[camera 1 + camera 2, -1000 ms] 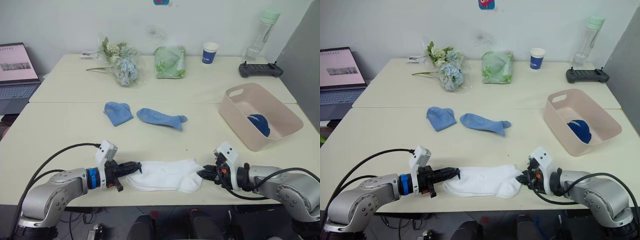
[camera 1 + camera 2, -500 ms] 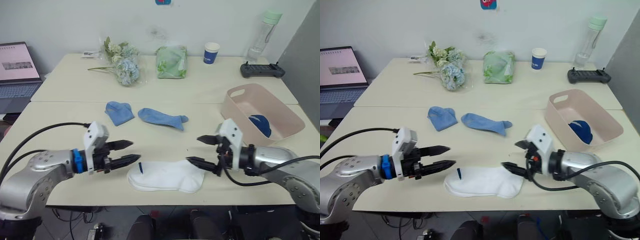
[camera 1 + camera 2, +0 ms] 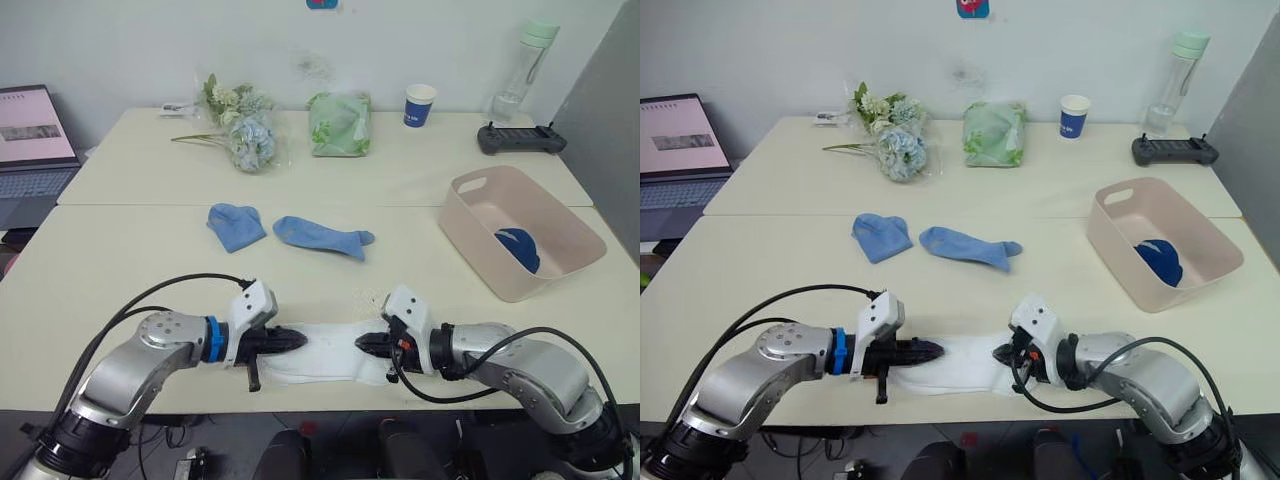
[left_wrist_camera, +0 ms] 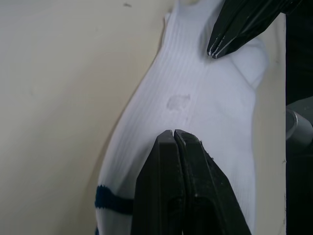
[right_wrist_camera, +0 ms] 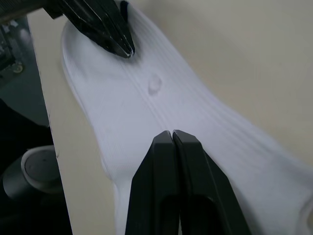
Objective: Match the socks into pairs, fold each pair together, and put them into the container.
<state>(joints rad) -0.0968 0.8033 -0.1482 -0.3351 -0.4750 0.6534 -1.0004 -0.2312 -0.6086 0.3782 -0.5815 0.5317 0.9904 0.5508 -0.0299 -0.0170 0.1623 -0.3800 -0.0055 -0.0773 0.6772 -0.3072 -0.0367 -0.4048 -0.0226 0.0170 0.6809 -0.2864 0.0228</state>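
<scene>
Both grippers, left gripper (image 3: pixel 296 341) and right gripper (image 3: pixel 366 343), pressed shut, tips on white socks (image 3: pixel 330 350) at table's (image 3: pixel 130 260) near edge. Beyond: two blue socks (image 3: pixel 322 236); tub (image 3: pixel 560 225) far right holds something blue. Wrist views show sock ribbing, navy stripe (image 4: pixel 115 203).

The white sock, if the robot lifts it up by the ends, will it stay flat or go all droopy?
Probably droopy. The white sock lies limp and rumpled on the table between the left gripper and right gripper, so its middle would likely sag. It looks thin, ribbed and soft, so probably light, and it should not roll or slip.
</scene>
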